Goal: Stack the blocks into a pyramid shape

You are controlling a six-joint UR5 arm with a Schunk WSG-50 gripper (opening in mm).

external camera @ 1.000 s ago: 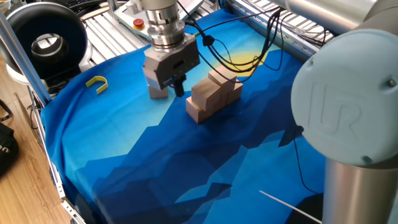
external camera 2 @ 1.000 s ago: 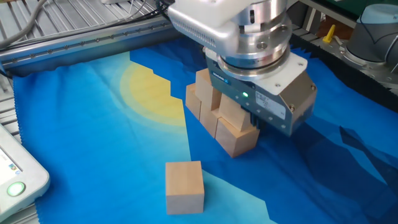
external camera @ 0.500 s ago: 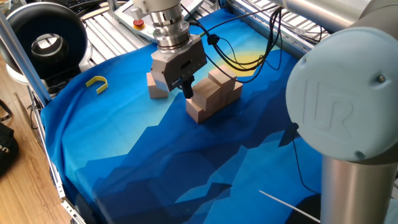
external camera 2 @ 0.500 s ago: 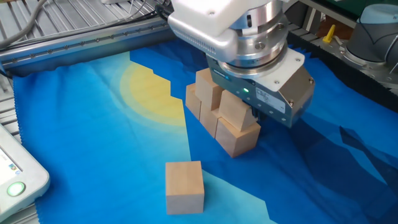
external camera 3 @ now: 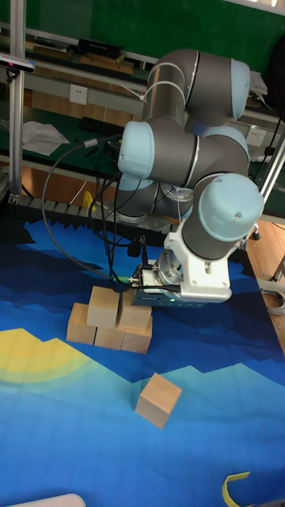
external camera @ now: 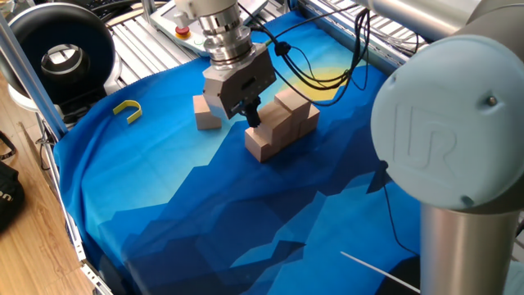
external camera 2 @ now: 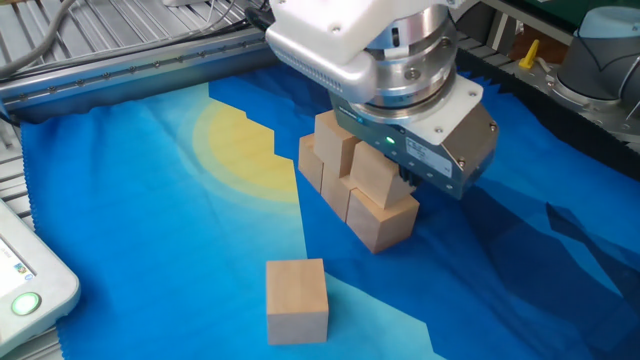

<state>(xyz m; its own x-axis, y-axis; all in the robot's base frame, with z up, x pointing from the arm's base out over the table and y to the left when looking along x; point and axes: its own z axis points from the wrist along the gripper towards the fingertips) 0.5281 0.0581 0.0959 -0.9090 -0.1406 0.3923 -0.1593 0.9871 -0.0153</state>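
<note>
A blue cloth (external camera 2: 150, 230) with a yellow sun patch covered the table, metal rails at its edges. On it stood the part-built pyramid (external camera 2: 355, 190) — three blocks in a bottom row with two more on top, five tan cubes touching one another. The sixth, loose block (external camera 2: 297, 300) sat on its own on the cloth, well apart from the stack — presumably waiting to cap it. The gripper (external camera: 252, 113) hung close beside the upper row at the near end of the stack; its jaws were nearly closed, and no block showed between them. A yellow hook (external camera: 128, 109) lay near the cloth's edge, clear of the work.
</note>
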